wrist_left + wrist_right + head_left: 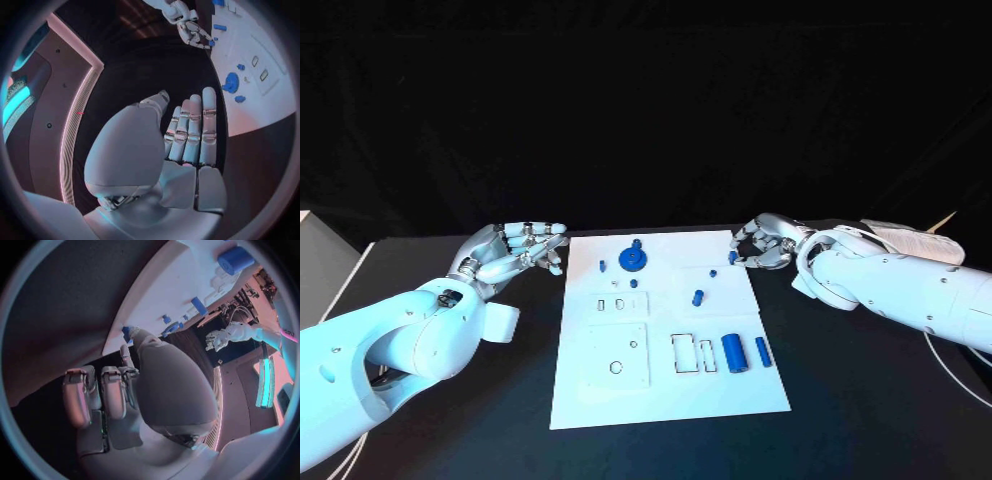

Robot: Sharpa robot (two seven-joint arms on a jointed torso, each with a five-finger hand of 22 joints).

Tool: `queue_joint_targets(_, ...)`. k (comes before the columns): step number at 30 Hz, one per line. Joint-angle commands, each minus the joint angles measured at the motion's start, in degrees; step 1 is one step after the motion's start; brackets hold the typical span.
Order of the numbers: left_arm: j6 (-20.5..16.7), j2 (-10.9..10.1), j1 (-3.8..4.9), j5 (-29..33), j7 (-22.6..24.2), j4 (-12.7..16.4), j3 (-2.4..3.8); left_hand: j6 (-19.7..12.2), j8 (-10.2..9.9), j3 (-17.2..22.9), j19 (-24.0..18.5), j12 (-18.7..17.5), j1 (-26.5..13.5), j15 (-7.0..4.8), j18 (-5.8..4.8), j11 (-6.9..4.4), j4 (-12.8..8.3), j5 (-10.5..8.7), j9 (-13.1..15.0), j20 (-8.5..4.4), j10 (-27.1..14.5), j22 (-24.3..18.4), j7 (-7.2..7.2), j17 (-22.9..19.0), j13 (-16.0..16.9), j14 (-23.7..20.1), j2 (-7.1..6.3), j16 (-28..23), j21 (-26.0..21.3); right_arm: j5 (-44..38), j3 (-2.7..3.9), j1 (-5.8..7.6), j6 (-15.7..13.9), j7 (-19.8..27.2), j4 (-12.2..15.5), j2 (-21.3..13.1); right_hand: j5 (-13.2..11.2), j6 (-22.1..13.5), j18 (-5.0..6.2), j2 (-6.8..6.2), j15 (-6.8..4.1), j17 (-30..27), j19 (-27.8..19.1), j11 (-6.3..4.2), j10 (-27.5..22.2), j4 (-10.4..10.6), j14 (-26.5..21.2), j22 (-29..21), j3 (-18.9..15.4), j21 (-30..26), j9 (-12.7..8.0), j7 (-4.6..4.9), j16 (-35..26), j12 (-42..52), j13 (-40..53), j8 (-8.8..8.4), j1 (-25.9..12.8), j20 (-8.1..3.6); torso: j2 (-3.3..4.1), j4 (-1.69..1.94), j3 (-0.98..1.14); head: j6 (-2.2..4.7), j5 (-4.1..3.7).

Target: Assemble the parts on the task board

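The task board [668, 330] lay flat in the middle of the black counter [862, 400], between the two arms; its far edge stood out sharply against the dark backdrop. On it sat a round blue part with a central peg [633, 260] near the far left, several tiny blue parts around it too small to tell apart, a short blue peg [698, 296] towards the middle, and two blue cylinders lying side by side near the right edge, the thicker one [734, 353] just beside the thinner one [763, 350]; shallow outlined recesses marked the board's left and centre.

The left robot hand [521, 249] hovered just off the board's far left corner, fingers straight and side by side, thumb apart, holding nothing, as its wrist view confirmed [190, 132].

The right robot hand [764, 243] sat at the board's far right corner with its fingers curled inward; a small blue part [733, 257] lay at its fingertips, and the right wrist view showed that blue piece [127, 332] partly hidden behind a fingertip; I could not tell whether it was pinched or merely touched.
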Motion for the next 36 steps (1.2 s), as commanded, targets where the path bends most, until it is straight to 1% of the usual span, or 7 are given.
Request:
queue_joint_targets(1,0.90,0.15,-0.01,-0.17,0.57,0.07,0.05,-0.10,0.35,0.23,-0.48,0.01,0.01,-0.08,0.34,0.07,-0.02,-0.05,0.07,-0.04,-0.33,0.07,-0.24,-0.05,-0.04,-0.06,-0.72,0.37,0.32,-1.09,0.00,-0.11,1.16,-0.22,-0.18,0.24,-0.06,0.66,-1.05,0.68,-0.32,15.08,5.56,-0.05,6.02,0.03,5.88,14.29,0.58,0.23,0.08,-0.16,0.37,0.12,15.06,0.17,-0.17,-0.14,0.01,0.05,0.00,0.01,-0.07)
queue_joint_targets(13,0.89,0.16,-0.02,-0.18,0.56,0.02,0.05,-0.10,0.35,0.23,-0.48,0.01,0.01,-0.08,0.34,0.07,-0.02,-0.05,0.07,-0.04,-0.33,0.07,-0.24,-0.05,-0.04,-0.06,-0.72,0.37,0.32,-1.50,0.00,-0.30,1.20,-0.65,-0.65,1.06,-0.09,1.04,-1.05,0.84,-0.56,15.08,5.56,-0.18,6.02,0.16,5.88,14.30,1.31,0.24,0.05,-0.29,0.37,0.12,15.06,0.30,-0.42,-0.37,-0.02,0.08,-0.03,-0.19,-0.11)
queue_joint_targets(18,0.87,0.15,-0.02,-0.18,0.55,0.00,0.05,-0.15,0.35,0.31,-0.52,0.02,0.00,-0.05,0.33,0.10,-0.02,-0.05,0.08,-0.02,-0.47,0.11,-0.21,-0.06,-0.05,-0.09,-0.70,0.40,0.39,-1.56,0.00,-0.32,1.29,-0.86,-1.02,1.31,0.03,1.57,-1.08,1.08,-0.80,15.08,5.60,-0.39,6.02,0.28,5.88,14.39,2.15,0.32,0.05,-0.53,0.37,0.12,15.06,0.51,-0.72,-0.60,-0.06,0.08,-0.07,-0.20,-0.13)
queue_joint_targets(30,0.86,0.15,-0.02,-0.18,0.49,-0.05,0.05,-0.18,0.35,0.34,-0.54,0.02,-0.02,-0.04,0.33,0.12,0.00,-0.05,0.08,-0.01,-0.53,0.12,-0.19,-0.07,-0.06,-0.10,-0.67,0.42,0.42,-2.19,-0.01,-0.33,0.80,-1.93,-1.38,1.68,0.22,2.17,-1.07,1.17,-0.94,15.08,5.60,-0.66,6.02,0.53,5.88,14.38,3.02,0.30,0.08,-0.78,0.37,0.12,15.06,0.81,-1.42,-0.81,-0.05,0.02,0.02,-0.18,-0.11)
queue_joint_targets(36,0.86,0.14,-0.02,-0.18,0.48,-0.07,0.05,-0.18,0.35,0.34,-0.54,0.02,-0.02,-0.04,0.33,0.12,0.00,-0.05,0.08,-0.01,-0.53,0.12,-0.19,-0.07,-0.06,-0.10,-0.67,0.42,0.42,-2.35,-0.01,-0.34,0.18,-2.06,-1.23,1.71,0.55,2.67,-1.10,1.42,-1.02,15.08,5.63,-0.82,6.02,0.68,5.88,14.45,3.67,0.37,0.14,-0.96,0.37,0.12,15.06,1.12,-1.83,-0.89,-0.06,-0.01,0.02,-0.19,-0.11)
